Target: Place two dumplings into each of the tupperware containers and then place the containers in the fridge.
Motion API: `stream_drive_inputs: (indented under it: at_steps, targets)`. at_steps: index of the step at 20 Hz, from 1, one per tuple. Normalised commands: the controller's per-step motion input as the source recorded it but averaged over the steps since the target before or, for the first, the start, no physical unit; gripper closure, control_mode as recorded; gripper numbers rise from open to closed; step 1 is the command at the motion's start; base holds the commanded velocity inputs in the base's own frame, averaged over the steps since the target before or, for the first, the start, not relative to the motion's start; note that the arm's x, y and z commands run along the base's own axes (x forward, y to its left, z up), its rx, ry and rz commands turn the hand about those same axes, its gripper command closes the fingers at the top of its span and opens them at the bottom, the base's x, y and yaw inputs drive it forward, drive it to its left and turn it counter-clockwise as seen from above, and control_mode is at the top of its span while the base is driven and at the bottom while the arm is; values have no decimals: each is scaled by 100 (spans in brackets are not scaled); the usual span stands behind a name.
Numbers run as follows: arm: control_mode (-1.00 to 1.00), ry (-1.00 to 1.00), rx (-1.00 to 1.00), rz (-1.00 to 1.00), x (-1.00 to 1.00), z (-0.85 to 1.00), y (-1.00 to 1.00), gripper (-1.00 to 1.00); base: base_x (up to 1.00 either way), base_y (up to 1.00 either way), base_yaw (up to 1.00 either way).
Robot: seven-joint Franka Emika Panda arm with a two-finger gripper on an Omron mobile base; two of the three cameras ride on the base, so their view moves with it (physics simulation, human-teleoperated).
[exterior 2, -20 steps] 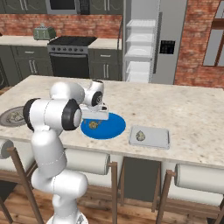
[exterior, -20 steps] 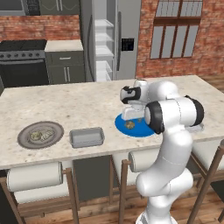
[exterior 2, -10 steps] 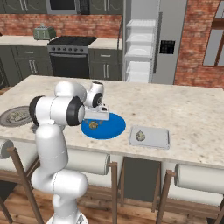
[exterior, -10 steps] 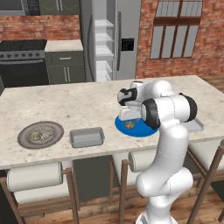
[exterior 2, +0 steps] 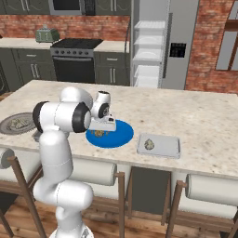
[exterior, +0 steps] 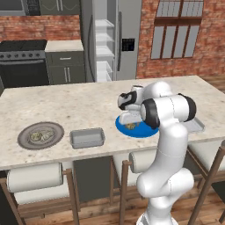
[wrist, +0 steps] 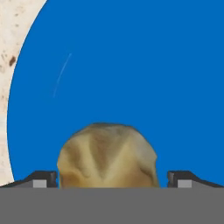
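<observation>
The fridge [exterior 2: 158,42] stands open beyond the bench [exterior 2: 204,116], whose far half lies bare. Near its front edge, one tupperware container [exterior 2: 158,145] holds a dumpling [exterior 2: 149,144]; the other container [exterior: 87,138] looks empty. On the blue plate [exterior 2: 118,135], the gripper [wrist: 112,178] stands spread either side of another dumpling [wrist: 107,155].

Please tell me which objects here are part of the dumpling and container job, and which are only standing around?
Part of the job:
- dumpling on the blue plate, between the open gripper fingertips
- dumpling in tray
- right tupperware tray
- empty tupperware tray
- dumplings on grey plate

Standing around:
- fridge
- oven range
- stools
</observation>
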Motion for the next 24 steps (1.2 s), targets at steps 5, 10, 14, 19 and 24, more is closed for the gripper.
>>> stream_drive_inputs:
  at_steps: [5, 10, 14, 19, 24]
  targets:
    - [-100, 0, 0, 0, 0, -8, 0, 100, 0, 0, 0]
    - [-100, 0, 0, 0, 0, 0, -1, 100, 0, 0, 0]
    - [-100, 0, 0, 1, -8, 15, -37, 100, 0, 0, 0]
    - [-100, -1, 0, 0, -32, 49, -55, 100, 0, 0, 0]
    - [-100, 2, 0, 0, -29, 40, -80, 100, 0, 0, 0]
